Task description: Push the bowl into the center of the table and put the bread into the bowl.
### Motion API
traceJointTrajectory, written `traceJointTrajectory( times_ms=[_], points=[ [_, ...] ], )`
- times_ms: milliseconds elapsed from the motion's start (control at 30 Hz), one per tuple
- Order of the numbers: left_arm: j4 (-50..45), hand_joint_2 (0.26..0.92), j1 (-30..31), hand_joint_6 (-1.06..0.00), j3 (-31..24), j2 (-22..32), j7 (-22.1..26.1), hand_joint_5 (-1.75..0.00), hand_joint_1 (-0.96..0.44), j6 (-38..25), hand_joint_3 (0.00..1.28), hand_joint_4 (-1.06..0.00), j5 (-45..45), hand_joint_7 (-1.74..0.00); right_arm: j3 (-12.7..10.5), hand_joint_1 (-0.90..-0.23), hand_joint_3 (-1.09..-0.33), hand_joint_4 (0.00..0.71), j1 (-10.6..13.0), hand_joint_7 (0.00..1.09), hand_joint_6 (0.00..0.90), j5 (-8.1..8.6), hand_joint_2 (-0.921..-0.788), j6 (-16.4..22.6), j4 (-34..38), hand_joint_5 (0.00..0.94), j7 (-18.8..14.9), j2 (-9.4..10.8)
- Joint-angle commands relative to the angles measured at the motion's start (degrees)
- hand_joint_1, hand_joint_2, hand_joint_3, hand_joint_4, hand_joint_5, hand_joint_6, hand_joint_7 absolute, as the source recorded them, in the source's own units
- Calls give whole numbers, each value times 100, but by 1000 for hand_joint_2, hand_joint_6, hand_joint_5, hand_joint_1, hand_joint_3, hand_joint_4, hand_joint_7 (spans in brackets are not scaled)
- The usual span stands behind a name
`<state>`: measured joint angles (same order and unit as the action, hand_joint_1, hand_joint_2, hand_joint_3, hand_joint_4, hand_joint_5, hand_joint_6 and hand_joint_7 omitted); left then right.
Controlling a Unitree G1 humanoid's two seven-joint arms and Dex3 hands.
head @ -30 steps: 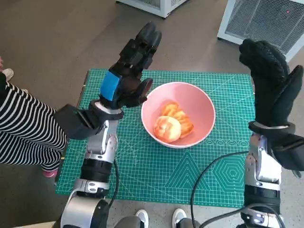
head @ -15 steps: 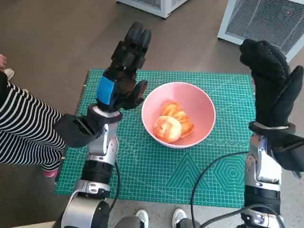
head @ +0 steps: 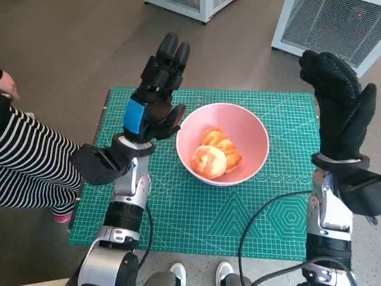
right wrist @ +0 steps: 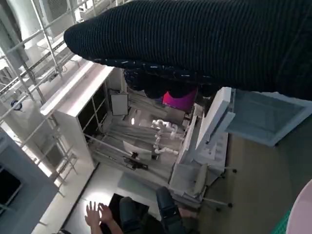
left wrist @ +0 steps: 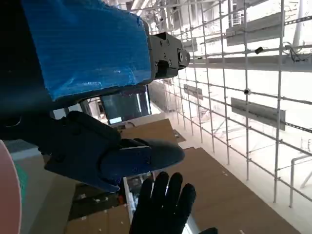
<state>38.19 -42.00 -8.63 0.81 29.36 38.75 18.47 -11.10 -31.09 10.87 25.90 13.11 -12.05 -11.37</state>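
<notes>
Head view: bread [head: 216,156] in bowl [head: 250,134]; both hands' fingers spread, empty.

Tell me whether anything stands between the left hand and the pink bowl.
Nothing visible does. The left hand is raised beside the pink bowl, fingers apart and holding nothing, with only bare green mat near them. The bread already lies inside the bowl.

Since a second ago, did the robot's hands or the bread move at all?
Only a little. The left hand, raised beside the pink bowl and holding nothing, shifted slightly sideways away from the bowl and back a bit. The right hand stayed raised and empty. The bowl stayed near the middle of the green mat, and the bread stayed inside it.
</notes>
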Motion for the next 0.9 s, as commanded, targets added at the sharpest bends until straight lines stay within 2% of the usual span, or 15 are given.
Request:
traceJointTrajectory(
  times_ms=[33, 367, 600, 733, 900],
  points=[
    [-94, 921, 12, -98, -11, 37, 40, -15, -651, -54, 455, -28, 39, -30, 38, -682, -725, 131, 21, 508, 29, -107, -921, -18, 222, 1, 40, -4],
    [-134, 921, 62, -102, 18, 136, 77, -17, -644, -22, 446, -33, -42, -48, 105, -671, -724, 147, -51, 510, 32, -283, -921, 20, 486, 8, 61, -2],
    [-222, 921, 134, -89, 66, 233, 90, -11, -636, -38, 442, -21, -116, -56, 194, -688, -719, 151, -12, 511, 34, -369, -921, -51, 478, 8, 76, -2],
    [-279, 921, 184, -18, 92, 301, 31, -10, -635, -24, 435, -21, -213, -210, 230, -691, -714, 157, 4, 511, 34, -389, -921, -83, 489, 10, 67, -4],
    [-335, 921, 250, -2, 107, 376, -92, -9, -642, 24, 431, -20, -373, -247, 264, -699, -712, 154, 8, 511, 36, -376, -921, -89, 528, 7, 41, 7]
  ],
)
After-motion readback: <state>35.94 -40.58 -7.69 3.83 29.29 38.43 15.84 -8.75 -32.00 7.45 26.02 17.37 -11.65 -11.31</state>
